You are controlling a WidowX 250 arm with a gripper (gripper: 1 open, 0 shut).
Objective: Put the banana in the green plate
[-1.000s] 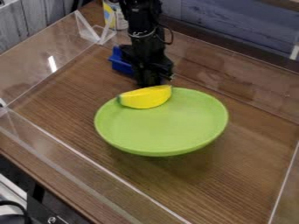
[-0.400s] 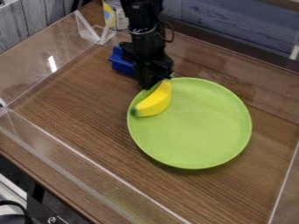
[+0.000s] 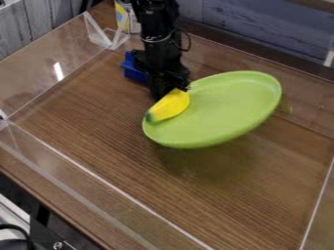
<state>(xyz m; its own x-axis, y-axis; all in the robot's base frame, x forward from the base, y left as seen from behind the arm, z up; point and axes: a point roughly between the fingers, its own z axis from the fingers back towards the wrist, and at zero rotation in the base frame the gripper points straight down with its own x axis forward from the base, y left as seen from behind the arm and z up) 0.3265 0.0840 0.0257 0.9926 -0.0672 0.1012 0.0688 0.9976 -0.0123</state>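
The small yellow banana (image 3: 167,104) lies slanted over the left rim of the lime-green plate (image 3: 229,107), its upper end right under my fingers. My gripper (image 3: 170,88) points straight down at the plate's back-left edge, shut on that upper end of the banana. The plate is tipped: its far right side is raised off the wooden table, and its left side is pressed down under the banana. The fingertips themselves are partly hidden by the banana and the rim.
A blue block (image 3: 135,66) sits just behind the gripper to the left. Clear acrylic walls (image 3: 39,73) ring the wooden table (image 3: 92,137). Open wood shows in front of and to the left of the plate.
The plate slid to the right and then tipped, its far right side rising. The banana swung from lying flat to slanted at the left rim, one end staying under the gripper. The fingers stayed closed.
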